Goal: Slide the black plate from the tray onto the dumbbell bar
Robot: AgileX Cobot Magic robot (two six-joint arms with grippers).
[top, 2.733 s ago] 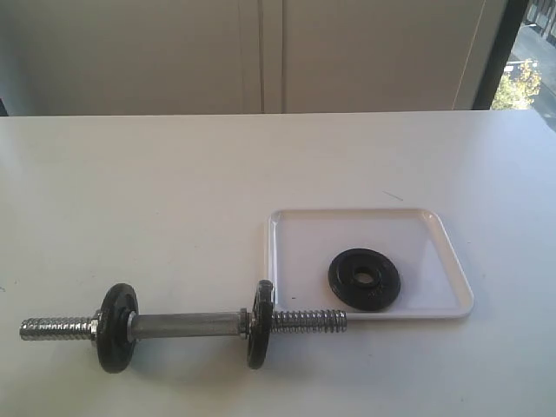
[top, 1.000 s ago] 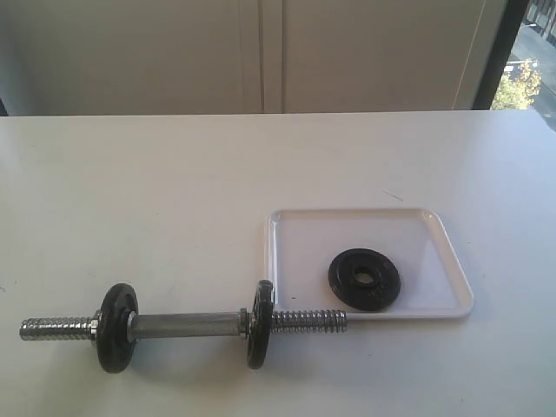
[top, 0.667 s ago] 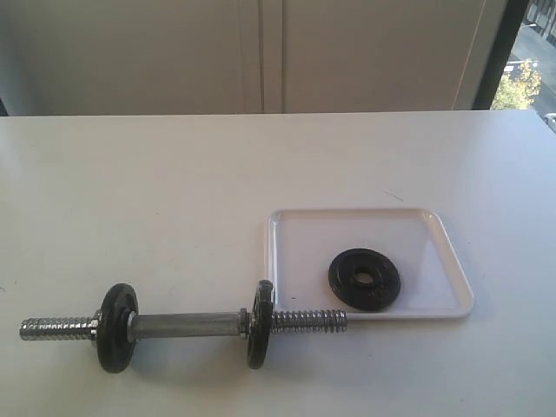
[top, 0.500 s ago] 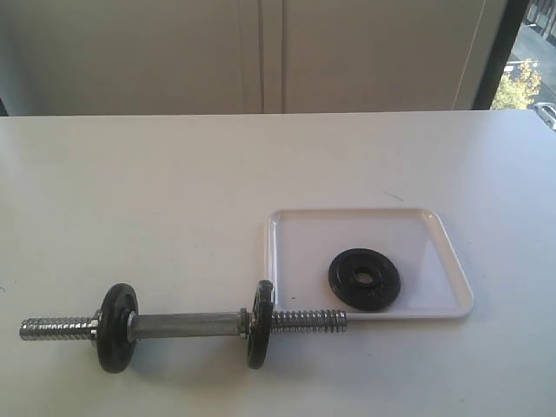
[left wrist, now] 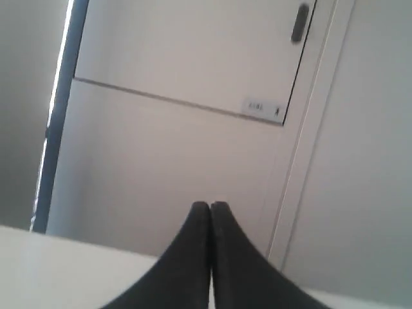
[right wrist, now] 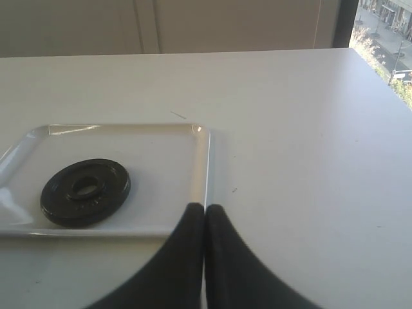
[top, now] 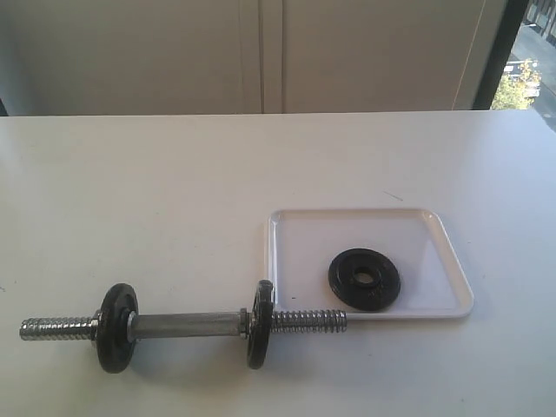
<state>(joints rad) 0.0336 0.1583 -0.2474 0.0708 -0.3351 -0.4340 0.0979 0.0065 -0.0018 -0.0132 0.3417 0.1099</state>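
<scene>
Your left claw [left wrist: 210, 206] shows you just two fingers [left wrist: 183, 264]: plain matte black, broad at the base, curving inward to narrow rounded tips, with a thin pale seam between them. Your right claw [right wrist: 205, 207] is the same build, its black fingers [right wrist: 235, 264] smooth-skinned, a faint grey sheen along the outer edges and at the tips.

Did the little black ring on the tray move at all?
No. The black plate lies flat in the same spot on the tray, just as near the tray's front rim as before.
</scene>
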